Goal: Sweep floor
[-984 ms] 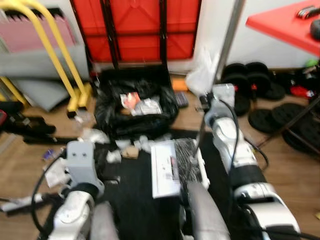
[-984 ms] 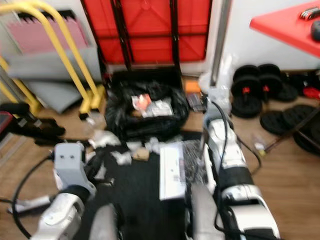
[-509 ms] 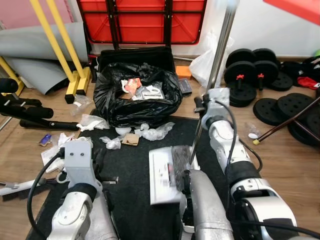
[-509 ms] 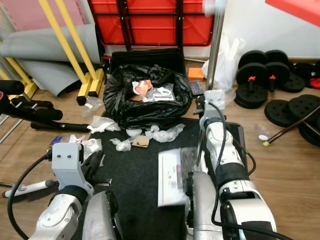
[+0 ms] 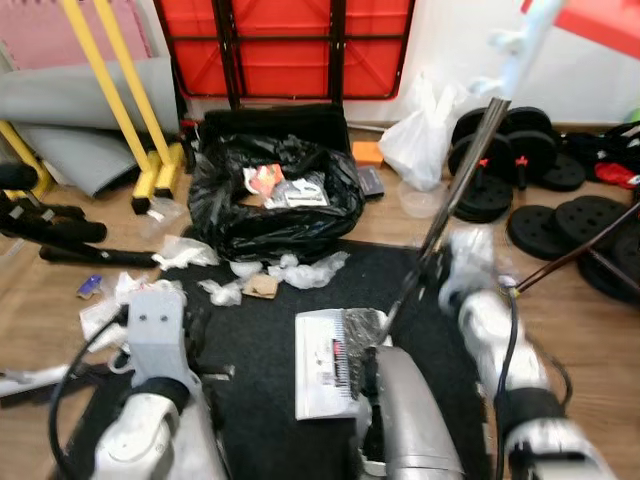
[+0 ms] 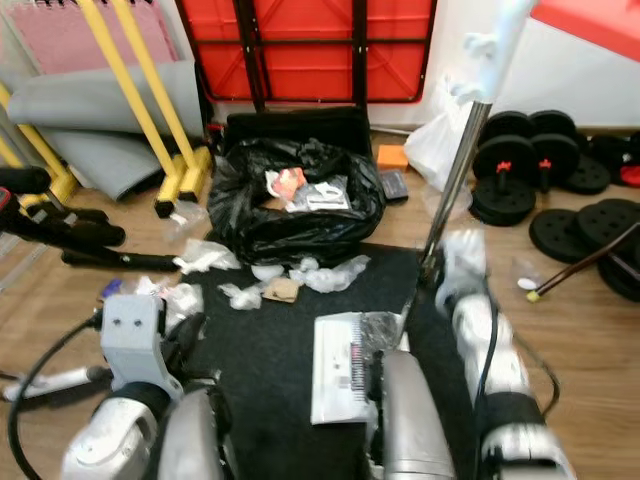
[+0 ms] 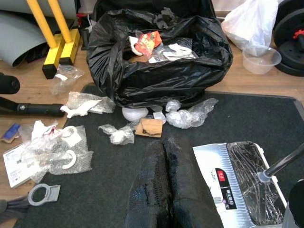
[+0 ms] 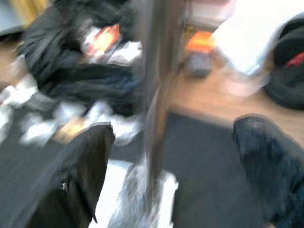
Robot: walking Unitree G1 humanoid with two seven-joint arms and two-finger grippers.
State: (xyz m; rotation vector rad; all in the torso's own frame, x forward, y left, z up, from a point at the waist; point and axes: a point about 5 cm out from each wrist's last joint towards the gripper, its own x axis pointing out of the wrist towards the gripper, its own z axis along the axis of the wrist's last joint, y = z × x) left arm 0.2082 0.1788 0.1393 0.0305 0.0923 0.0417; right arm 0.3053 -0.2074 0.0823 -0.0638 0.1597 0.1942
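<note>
A dustpan with a silver handle (image 5: 462, 185) leans up to the right, its white pan resting on the black mat (image 5: 260, 340). My right gripper (image 8: 175, 126) is open, and the handle (image 8: 151, 95) stands between its spread fingers (image 8: 88, 161) without being clamped. The right arm (image 5: 485, 320) is blurred. My left gripper (image 7: 165, 142) is shut on nothing and hovers over the mat near the dustpan (image 7: 223, 187). Crumpled plastic (image 5: 305, 268) and a cardboard scrap (image 5: 262, 286) lie beside a black trash bag (image 5: 275, 205).
More wrappers (image 7: 57, 147) lie at the mat's left edge on the wood floor. Yellow frame legs (image 5: 140, 150) and black bars (image 5: 60, 235) are at the left. A red folded table (image 5: 285, 45) stands behind, with a white bag (image 5: 425, 140) and weight plates (image 5: 570, 215) at the right.
The dustpan handle has tipped from near upright to leaning right. My right arm has drawn back toward me and to the right, blurred. The left arm has moved down.
</note>
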